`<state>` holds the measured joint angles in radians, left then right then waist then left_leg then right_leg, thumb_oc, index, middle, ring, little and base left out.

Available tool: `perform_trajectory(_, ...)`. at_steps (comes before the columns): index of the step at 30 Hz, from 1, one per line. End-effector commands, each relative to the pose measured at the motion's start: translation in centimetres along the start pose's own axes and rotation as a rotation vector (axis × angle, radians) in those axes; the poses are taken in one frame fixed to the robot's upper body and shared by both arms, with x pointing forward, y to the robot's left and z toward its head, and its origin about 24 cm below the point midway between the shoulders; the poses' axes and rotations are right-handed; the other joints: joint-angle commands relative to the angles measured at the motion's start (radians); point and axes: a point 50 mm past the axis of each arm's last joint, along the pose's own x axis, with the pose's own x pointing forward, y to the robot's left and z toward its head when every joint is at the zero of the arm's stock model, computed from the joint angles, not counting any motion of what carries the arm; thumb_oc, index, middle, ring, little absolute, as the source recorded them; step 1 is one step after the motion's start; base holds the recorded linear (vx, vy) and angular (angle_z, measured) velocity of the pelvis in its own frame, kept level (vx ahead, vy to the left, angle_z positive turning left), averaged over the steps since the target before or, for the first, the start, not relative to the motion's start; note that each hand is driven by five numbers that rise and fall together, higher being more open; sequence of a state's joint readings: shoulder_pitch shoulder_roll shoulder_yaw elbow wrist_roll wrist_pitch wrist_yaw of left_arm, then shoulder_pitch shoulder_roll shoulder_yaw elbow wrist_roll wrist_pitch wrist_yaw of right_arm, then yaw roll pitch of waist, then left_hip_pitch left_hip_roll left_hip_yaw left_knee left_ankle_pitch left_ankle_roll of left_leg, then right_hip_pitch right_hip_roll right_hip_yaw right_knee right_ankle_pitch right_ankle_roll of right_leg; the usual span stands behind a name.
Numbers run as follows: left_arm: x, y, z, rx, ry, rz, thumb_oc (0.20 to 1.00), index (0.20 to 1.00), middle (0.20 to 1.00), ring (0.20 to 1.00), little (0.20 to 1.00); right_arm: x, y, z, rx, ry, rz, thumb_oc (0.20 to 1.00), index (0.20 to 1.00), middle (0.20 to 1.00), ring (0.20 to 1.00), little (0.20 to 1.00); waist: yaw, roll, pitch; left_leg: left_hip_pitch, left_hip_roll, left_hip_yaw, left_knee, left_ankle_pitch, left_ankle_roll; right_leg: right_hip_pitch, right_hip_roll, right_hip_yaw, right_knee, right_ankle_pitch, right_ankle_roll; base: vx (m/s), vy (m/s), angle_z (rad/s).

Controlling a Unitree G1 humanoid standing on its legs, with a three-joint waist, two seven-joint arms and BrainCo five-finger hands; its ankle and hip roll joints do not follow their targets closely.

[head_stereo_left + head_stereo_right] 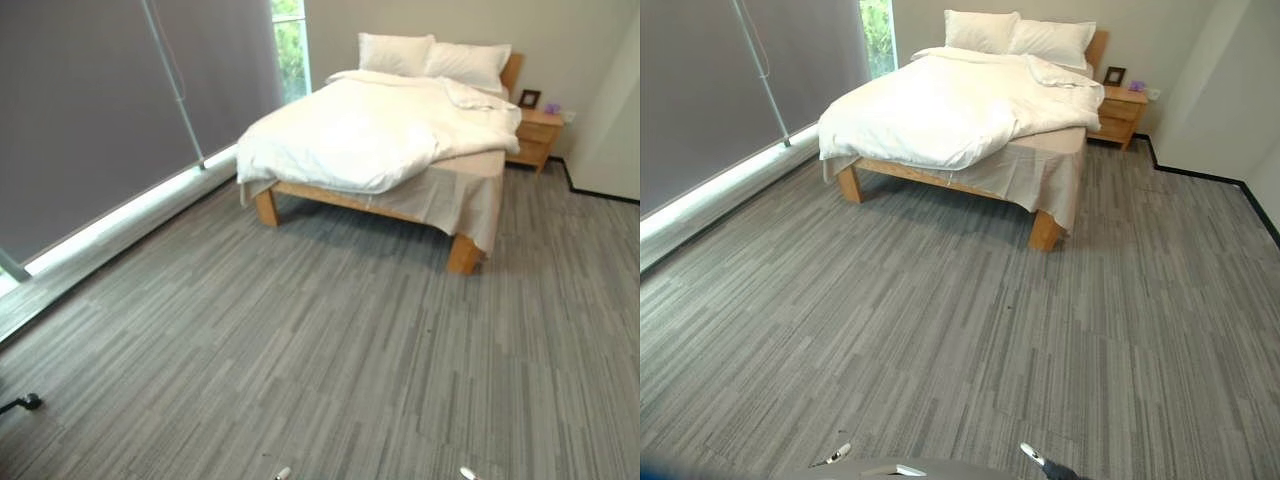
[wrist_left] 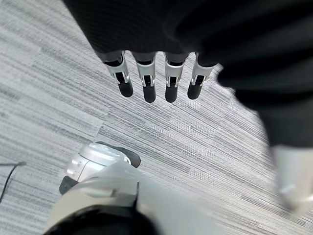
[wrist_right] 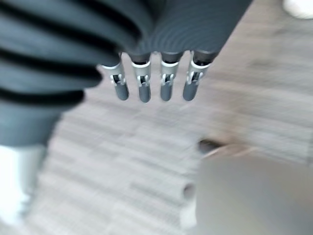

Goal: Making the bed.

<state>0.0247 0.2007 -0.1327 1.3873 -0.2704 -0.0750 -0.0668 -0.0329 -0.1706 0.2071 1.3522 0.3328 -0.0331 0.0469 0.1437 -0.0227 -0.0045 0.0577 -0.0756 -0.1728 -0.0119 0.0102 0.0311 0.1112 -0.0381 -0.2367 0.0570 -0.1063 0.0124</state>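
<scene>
Ahead, rumpled duvet (image 1: 370, 130) on bed (image 1: 460, 195), perhaps a frame (image 1: 529, 98) on nightstand (image 1: 535, 135)

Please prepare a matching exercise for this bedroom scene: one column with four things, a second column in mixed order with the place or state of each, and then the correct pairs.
Things:
1. white duvet
2. two pillows
3. wooden nightstand
4. grey roller blind

Places or states:
A. beside the head of the bed, near the corner of the walls
B. covering the big window on the robot's left
C. rumpled, pulled back from one foot corner of the bed
D. side by side against the headboard

Pairs: 1-C, 2-D, 3-A, 4-B
</scene>
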Motion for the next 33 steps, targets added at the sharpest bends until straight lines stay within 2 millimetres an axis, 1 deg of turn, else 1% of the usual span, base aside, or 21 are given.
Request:
perform_trajectory(1,0.4,-0.7,4.1,0.048,-0.096,-0.015,1.000,1.000,1.000,1.000,1.000,0.2,1.1,2.2,-0.031,-0.079,0.050,1.000,1.000,1.000,1.000,1.000,0.002,-0.025,0.011,0.023,0.009,-0.046,-0.075,0.036,-0.033,0.028,-0.056,0.084,-0.141,0.127,0.089,0.00,0.046,-0.11)
perform_trajectory(4,0.3,0.1,4.8,-0.018,-0.124,0.013,1.000,1.000,1.000,1.000,1.000,0.2,1.6,2.5,-0.027,-0.094,0.068,1.000,1.000,1.000,1.000,1.000,0.001,-0.031,0.006,0.031,0.006,-0.035,-0.075,0.025,-0.027,0.027,-0.060,0.098,-0.139,0.128,0.093,0.02,0.052,-0.23)
perform_trajectory(6,0.1,1.0,7.2,-0.060,-0.199,0.036,1.000,1.000,1.000,1.000,1.000,0.1,1.3,4.6,0.063,-0.162,0.067,1.000,1.000,1.000,1.000,1.000,-0.011,-0.030,0.004,0.038,0.008,-0.020,-0.075,0.020,-0.024,0.023,-0.061,0.119,-0.134,0.130,0.097,0.01,0.050,-0.21)
perform_trajectory(7,0.0,1.3,8.9,-0.067,-0.253,0.041,1.000,1.000,1.000,1.000,1.000,0.1,0.7,5.9,0.105,-0.197,0.050,1.000,1.000,1.000,1.000,1.000,-0.018,-0.029,0.002,0.040,0.008,-0.013,-0.075,0.016,-0.024,0.021,-0.061,0.128,-0.134,0.133,0.099,-0.02,0.077,-0.36)
perform_trajectory(8,-2.0,2.5,17.1,-0.025,-0.513,0.063,1.000,1.000,1.000,1.000,1.000,-0.8,-1.0,11.7,0.155,-0.367,0.017,1.000,1.000,1.000,1.000,1.000,-0.035,-0.022,0.005,0.041,0.008,0.003,-0.075,0.013,-0.024,0.014,-0.060,0.150,-0.136,0.141,0.105,-0.02,0.063,-0.44)
perform_trajectory(9,-2.0,2.5,17.2,-0.025,-0.514,0.063,1.000,1.000,1.000,1.000,1.000,-0.8,-1.0,11.7,0.155,-0.367,0.017,1.000,1.000,1.000,1.000,1.000,-0.034,-0.022,0.005,0.041,0.008,0.004,-0.075,0.013,-0.024,0.013,-0.060,0.150,-0.135,0.141,0.105,-0.04,0.063,-0.46)
perform_trajectory(11,-4.6,2.3,22.8,0.007,-0.718,0.053,1.000,1.000,1.000,1.000,1.000,-1.8,-1.8,15.3,0.170,-0.474,-0.002,1.000,1.000,1.000,1.000,1.000,-0.044,-0.016,0.009,0.037,0.008,0.010,-0.075,0.014,-0.024,0.006,-0.060,0.156,-0.134,0.145,0.109,-0.03,0.034,-0.27)
perform_trajectory(13,-7.0,1.5,26.2,0.003,-0.877,0.004,1.000,1.000,1.000,1.000,1.000,-2.9,-1.9,18.0,0.140,-0.570,0.003,1.000,1.000,1.000,1.000,1.000,-0.051,-0.013,0.015,0.035,0.008,0.019,-0.075,0.016,-0.024,0.000,-0.059,0.161,-0.133,0.149,0.111,-0.03,0.033,-0.09)
perform_trajectory(14,-8.2,1.0,27.4,-0.006,-0.951,-0.030,1.000,1.000,1.000,1.000,1.000,-3.6,-1.9,19.2,0.112,-0.621,0.007,1.000,1.000,1.000,1.000,1.000,-0.054,-0.012,0.018,0.034,0.009,0.023,-0.075,0.016,-0.025,-0.003,-0.059,0.165,-0.133,0.152,0.112,-0.02,0.021,-0.06)
perform_trajectory(15,-8.2,1.0,27.4,-0.006,-0.951,-0.030,1.000,1.000,1.000,1.000,1.000,-3.6,-1.9,19.2,0.112,-0.621,0.007,1.000,1.000,1.000,1.000,1.000,-0.054,-0.012,0.018,0.034,0.009,0.023,-0.075,0.016,-0.025,-0.003,-0.059,0.165,-0.133,0.152,0.112,-0.01,0.024,-0.16)
perform_trajectory(16,-10.2,0.1,28.8,-0.014,-1.060,-0.094,1.000,1.000,1.000,1.000,1.000,-4.8,-1.5,20.9,0.067,-0.713,0.031,1.000,1.000,1.000,1.000,1.000,-0.059,-0.012,0.020,0.033,0.009,0.029,-0.075,0.016,-0.024,-0.007,-0.059,0.170,-0.133,0.155,0.113,-0.01,0.025,-0.18)
perform_trajectory(17,-11.0,-0.5,28.7,-0.010,-1.108,-0.145,1.000,1.000,1.000,1.000,1.000,-5.6,-1.3,21.4,0.048,-0.769,0.045,1.000,1.000,1.000,1.000,1.000,-0.065,-0.012,0.026,0.032,0.010,0.037,-0.075,0.015,-0.023,-0.012,-0.057,0.179,-0.133,0.158,0.114,-0.01,0.025,-0.18)
perform_trajectory(18,-11.0,-0.5,28.7,-0.010,-1.108,-0.145,1.000,1.000,1.000,1.000,1.000,-5.6,-1.3,21.4,0.048,-0.769,0.045,1.000,1.000,1.000,1.000,1.000,-0.065,-0.012,0.026,0.033,0.010,0.038,-0.075,0.015,-0.023,-0.012,-0.057,0.179,-0.133,0.158,0.114,0.01,0.026,-0.12)
perform_trajectory(19,-11.5,-1.3,28.0,-0.013,-1.134,-0.212,1.000,1.000,1.000,1.000,1.000,-6.5,-1.0,21.6,0.030,-0.828,0.079,1.000,1.000,1.000,1.000,1.000,-0.073,-0.012,0.028,0.033,0.014,0.051,-0.075,0.012,-0.022,-0.018,-0.054,0.192,-0.136,0.162,0.115,0.02,0.021,-0.15)
perform_trajectory(21,-11.6,-1.7,27.0,0.003,-1.131,-0.251,1.000,1.000,1.000,1.000,1.000,-7.3,-0.8,21.1,0.031,-0.873,0.111,1.000,1.000,1.000,1.000,1.000,-0.079,-0.014,0.031,0.034,0.017,0.063,-0.075,0.009,-0.022,-0.021,-0.049,0.204,-0.142,0.165,0.115,0.04,0.022,-0.21)
perform_trajectory(24,-11.6,-1.9,26.3,-0.003,-1.136,-0.272,1.000,1.000,1.000,1.000,1.000,-8.0,-0.8,20.4,0.045,-0.914,0.131,1.000,1.000,1.000,1.000,1.000,-0.084,-0.016,0.034,0.032,0.020,0.075,-0.075,0.006,-0.021,-0.029,-0.045,0.217,-0.144,0.169,0.117,0.04,0.021,-0.37)
perform_trajectory(27,-11.5,-2.4,25.8,0.002,-1.128,-0.292,1.000,1.000,1.000,1.000,1.000,-8.4,-1.3,19.5,0.056,-0.944,0.123,1.000,1.000,1.000,1.000,1.000,-0.094,-0.021,0.037,0.030,0.023,0.086,-0.075,0.000,-0.020,-0.037,-0.040,0.228,-0.144,0.168,0.117,0.05,0.032,-0.13)
perform_trajectory(28,-11.5,-2.6,25.6,0.011,-1.132,-0.295,1.000,1.000,1.000,1.000,1.000,-8.9,-1.6,19.2,0.021,-0.972,0.109,1.000,1.000,1.000,1.000,1.000,-0.101,-0.025,0.040,0.028,0.024,0.087,-0.075,-0.002,-0.019,-0.040,-0.038,0.230,-0.144,0.165,0.118,0.05,0.029,-0.24)
perform_trajectory(29,-11.5,-2.6,25.5,0.011,-1.132,-0.295,1.000,1.000,1.000,1.000,1.000,-8.9,-1.6,19.2,0.021,-0.971,0.109,1.000,1.000,1.000,1.000,1.000,-0.101,-0.025,0.039,0.028,0.024,0.087,-0.075,-0.002,-0.019,-0.040,-0.038,0.230,-0.144,0.165,0.118,0.06,0.051,-0.29)
perform_trajectory(31,-10.8,-3.4,24.9,-0.009,-1.101,-0.302,1.000,1.000,1.000,1.000,1.000,-8.5,-1.1,17.8,0.090,-0.960,0.135,1.000,1.000,1.000,1.000,1.000,-0.113,-0.031,0.053,0.013,0.027,0.093,-0.075,0.000,-0.018,-0.057,-0.038,0.232,-0.144,0.166,0.121,0.04,0.047,-0.19)
perform_trajectory(33,-10.5,-3.3,24.8,-0.009,-1.088,-0.288,1.000,1.000,1.000,1.000,1.000,-8.2,-0.7,17.4,0.055,-0.942,0.140,1.000,1.000,1.000,1.000,1.000,-0.113,-0.036,0.057,0.010,0.028,0.094,-0.075,-0.001,-0.018,-0.060,-0.037,0.234,-0.144,0.167,0.121,0.03,0.023,-0.05)
